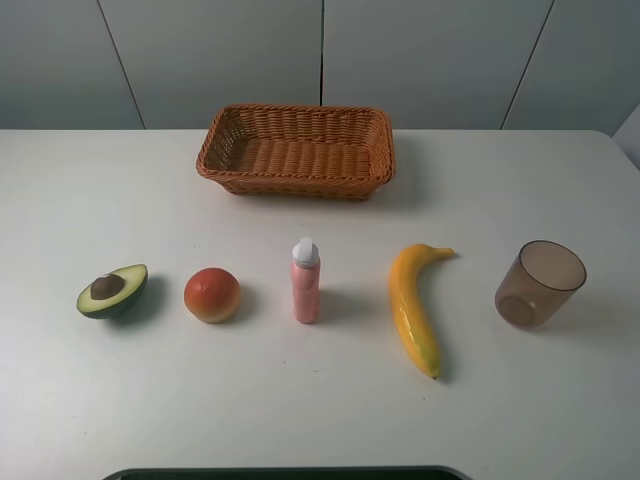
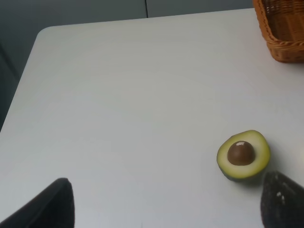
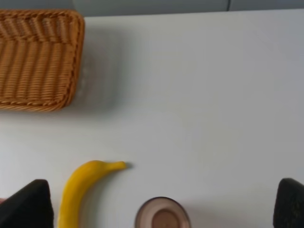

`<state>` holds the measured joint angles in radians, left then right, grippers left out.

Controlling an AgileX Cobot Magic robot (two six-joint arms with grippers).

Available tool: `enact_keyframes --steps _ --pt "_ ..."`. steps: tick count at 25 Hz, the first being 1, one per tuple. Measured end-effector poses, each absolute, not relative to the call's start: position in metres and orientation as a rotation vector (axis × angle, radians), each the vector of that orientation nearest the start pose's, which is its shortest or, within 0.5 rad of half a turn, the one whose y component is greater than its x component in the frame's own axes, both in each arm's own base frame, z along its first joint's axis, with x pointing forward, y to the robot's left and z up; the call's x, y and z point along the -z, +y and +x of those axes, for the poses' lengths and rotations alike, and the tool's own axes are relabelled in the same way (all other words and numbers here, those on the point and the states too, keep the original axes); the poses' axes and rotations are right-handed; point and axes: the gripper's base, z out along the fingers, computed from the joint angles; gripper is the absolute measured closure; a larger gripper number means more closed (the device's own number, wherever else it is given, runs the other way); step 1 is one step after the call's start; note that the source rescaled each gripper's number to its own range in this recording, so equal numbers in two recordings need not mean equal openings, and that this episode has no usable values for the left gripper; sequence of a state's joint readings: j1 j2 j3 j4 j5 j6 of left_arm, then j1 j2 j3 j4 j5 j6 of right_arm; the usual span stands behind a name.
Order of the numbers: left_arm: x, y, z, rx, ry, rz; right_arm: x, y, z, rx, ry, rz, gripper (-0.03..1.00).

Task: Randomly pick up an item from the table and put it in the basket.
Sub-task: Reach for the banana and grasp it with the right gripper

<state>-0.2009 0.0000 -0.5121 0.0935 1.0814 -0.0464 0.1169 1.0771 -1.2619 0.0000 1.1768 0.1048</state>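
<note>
The banana (image 1: 413,305) lies on the worktop (image 1: 300,410), apart from the basket (image 1: 292,182). The left end effector (image 2: 168,190) and right end effector (image 3: 164,187) are spread wide.

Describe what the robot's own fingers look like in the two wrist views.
Only fingertips show. The left gripper has matt black, blunt, rounded fingers; one bears pale specks. The right gripper has similar black fingers with squarer ends. No cables, markings or arm links are visible.
</note>
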Motion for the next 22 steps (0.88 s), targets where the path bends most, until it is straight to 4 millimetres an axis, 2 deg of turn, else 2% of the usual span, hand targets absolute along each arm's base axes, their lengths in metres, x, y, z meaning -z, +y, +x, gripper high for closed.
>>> enact_keyframes --steps 4,10,17,22 --pt "-0.279 0.009 -0.006 0.042 2.044 0.152 -0.389 0.062 0.229 -0.154 2.589 -0.088 -0.03" --pt "-0.279 0.009 -0.006 0.042 2.044 0.152 -0.342 0.127 0.251 -0.181 2.787 -0.206 -0.03" --pt "-0.279 0.009 -0.006 0.042 2.044 0.152 -0.289 0.167 0.266 -0.104 2.978 -0.184 -0.03" --pt "-0.279 0.009 -0.006 0.042 2.044 0.152 -0.259 0.184 0.265 -0.040 3.065 -0.195 -0.03"
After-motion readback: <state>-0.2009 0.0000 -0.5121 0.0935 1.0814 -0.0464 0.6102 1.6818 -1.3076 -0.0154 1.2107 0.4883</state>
